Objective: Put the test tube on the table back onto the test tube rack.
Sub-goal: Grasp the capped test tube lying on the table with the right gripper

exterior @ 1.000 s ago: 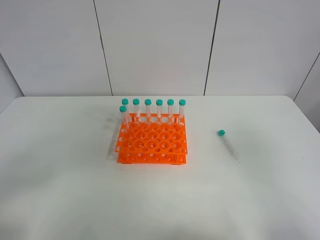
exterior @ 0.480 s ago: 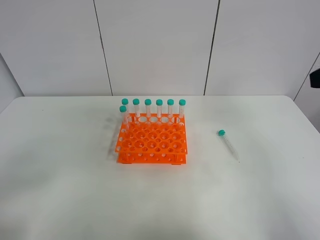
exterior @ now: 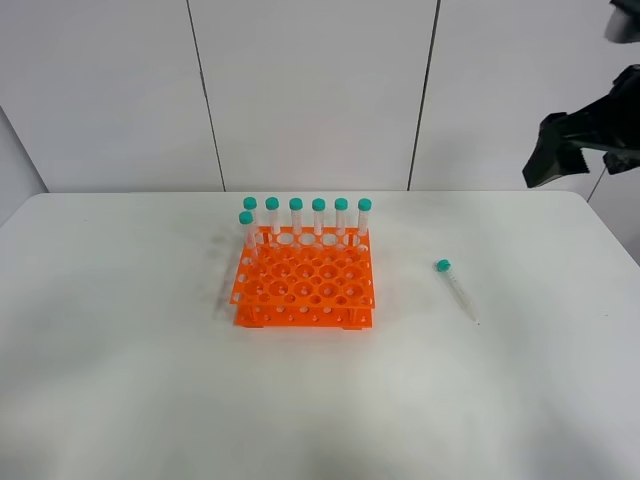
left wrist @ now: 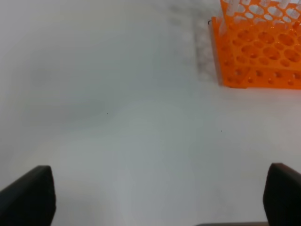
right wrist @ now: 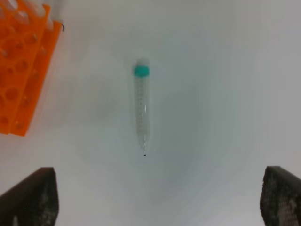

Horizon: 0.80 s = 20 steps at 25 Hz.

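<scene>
So far, no step of the task was judged complete. Nearest, the left gripper was seen only in its own wrist view. Its fingers were spread wide with nothing between them, bare table lay beneath, and a corner of the test tube rack lay ahead. Further in, the test tube was found lying on its side on the table, well apart from the rack and to its right. Its teal cap was turned toward the far edge and its tapered tip toward the near one, and nothing was touching it. At the rack's far side, seven other tubes were noted standing upright: six along the far row and one just in front at the left end. Most holes were left free. Farthest and highest, the right gripper was held above the table's far right corner. Its fingers were likewise spread wide and empty, with the loose tube in view on the table between and beyond them. The approach, pinch, lift, uprighting and insertion were all judged outstanding.
</scene>
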Motion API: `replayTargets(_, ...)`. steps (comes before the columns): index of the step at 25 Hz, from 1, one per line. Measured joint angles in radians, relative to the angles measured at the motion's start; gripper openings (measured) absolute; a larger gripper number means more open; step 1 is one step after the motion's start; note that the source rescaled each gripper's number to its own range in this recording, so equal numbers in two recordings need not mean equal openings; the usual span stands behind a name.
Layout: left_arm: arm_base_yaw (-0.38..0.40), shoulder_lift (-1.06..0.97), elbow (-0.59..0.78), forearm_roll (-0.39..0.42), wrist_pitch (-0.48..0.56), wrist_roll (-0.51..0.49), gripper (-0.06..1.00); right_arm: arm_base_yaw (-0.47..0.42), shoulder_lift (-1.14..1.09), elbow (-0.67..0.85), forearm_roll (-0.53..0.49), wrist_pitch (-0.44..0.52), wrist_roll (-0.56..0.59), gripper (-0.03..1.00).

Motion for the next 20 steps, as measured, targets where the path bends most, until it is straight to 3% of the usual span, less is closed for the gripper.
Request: replayTargets(20, 0.0, 0.0, 0.0, 0.0, 0.0, 0.0, 1.0, 0.0, 0.41, -0.008, 0.035, -0.119, -0.041, 0.9)
